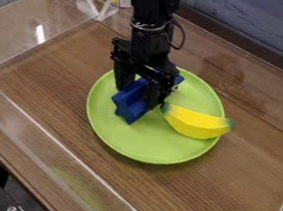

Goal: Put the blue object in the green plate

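The blue object (134, 104) lies in the green plate (154, 149), long axis slanting from lower left to upper right, beside a yellow banana (195, 122). The end effector (137, 85) hovers over it; whether it grips, I cannot tell. The wooden surface (53, 83) spreads around the plate, mid-frame.

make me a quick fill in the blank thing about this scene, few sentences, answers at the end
The round plate is ____ in color.
The yellow thing lying on the plate is a toy ____.
The block under the black gripper is ____ in color.
The banana and the block both lie on the ____.

Missing words: green; banana; blue; plate
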### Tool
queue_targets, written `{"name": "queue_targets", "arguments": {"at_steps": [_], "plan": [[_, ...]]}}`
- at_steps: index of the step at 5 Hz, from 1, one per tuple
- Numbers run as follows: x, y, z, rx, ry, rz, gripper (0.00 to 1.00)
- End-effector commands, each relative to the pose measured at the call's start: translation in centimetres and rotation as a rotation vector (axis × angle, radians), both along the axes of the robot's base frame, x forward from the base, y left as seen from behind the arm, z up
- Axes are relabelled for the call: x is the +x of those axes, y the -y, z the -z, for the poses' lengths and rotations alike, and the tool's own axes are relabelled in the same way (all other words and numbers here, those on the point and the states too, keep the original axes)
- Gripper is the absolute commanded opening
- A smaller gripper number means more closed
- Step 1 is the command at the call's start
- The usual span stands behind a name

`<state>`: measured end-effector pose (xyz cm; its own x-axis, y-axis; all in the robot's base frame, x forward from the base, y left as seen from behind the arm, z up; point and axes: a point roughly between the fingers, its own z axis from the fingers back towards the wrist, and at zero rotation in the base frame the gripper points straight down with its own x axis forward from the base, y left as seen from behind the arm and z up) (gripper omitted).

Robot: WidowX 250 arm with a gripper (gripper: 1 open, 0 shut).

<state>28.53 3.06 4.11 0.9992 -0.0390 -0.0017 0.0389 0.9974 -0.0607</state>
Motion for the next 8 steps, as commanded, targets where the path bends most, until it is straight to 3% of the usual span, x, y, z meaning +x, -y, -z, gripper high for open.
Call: {"name": "queue_targets", "arguments": {"at_steps": [1, 8], "plan": [[0.32, 0.23, -0.42, 0.004, 0.02, -0.004, 0.0], [0.39, 0.71, 0.01, -0.003, 0.012, -0.031, 0.0]]}}
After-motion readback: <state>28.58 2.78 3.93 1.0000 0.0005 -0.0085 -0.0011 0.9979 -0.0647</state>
